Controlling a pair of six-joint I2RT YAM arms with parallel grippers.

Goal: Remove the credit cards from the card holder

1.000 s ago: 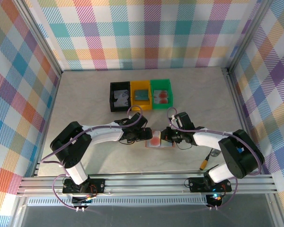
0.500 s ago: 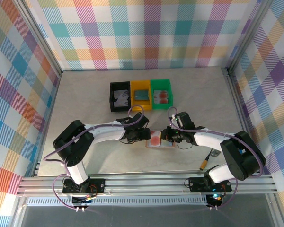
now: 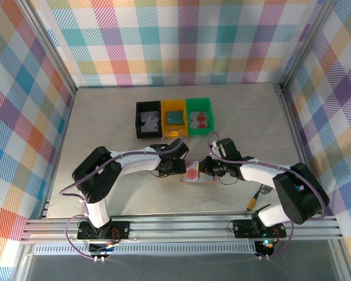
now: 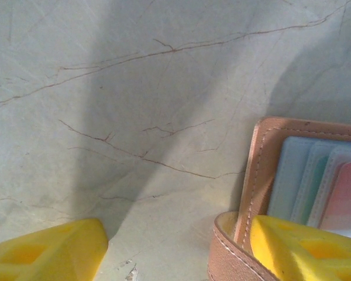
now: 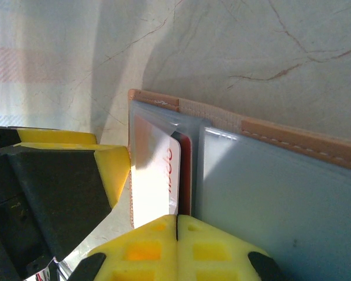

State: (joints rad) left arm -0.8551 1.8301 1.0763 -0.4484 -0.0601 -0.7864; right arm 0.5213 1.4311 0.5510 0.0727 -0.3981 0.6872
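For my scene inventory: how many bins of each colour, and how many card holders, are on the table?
Black plastic bin: 1
Yellow plastic bin: 1
Green plastic bin: 1
Reddish-brown leather bifold card holder: 1
Total: 4

The left arm (image 3: 131, 165) and right arm (image 3: 258, 172) have white links, black joints and purple cables (in loose loops); the finger pads (image 4: 47, 252) are yellow.

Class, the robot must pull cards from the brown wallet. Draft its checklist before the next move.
1. Reddish-brown leather card holder lies open: ok.
2. Pale card with a red-orange spot shows in its pocket: ok.
3. Left gripper jaws open: ok.
4. Left gripper brackets the card alone: not ok; a yellow finger overlaps the holder's rim.
5. Right gripper shut over the holder: ok; pinning it: cannot tell.
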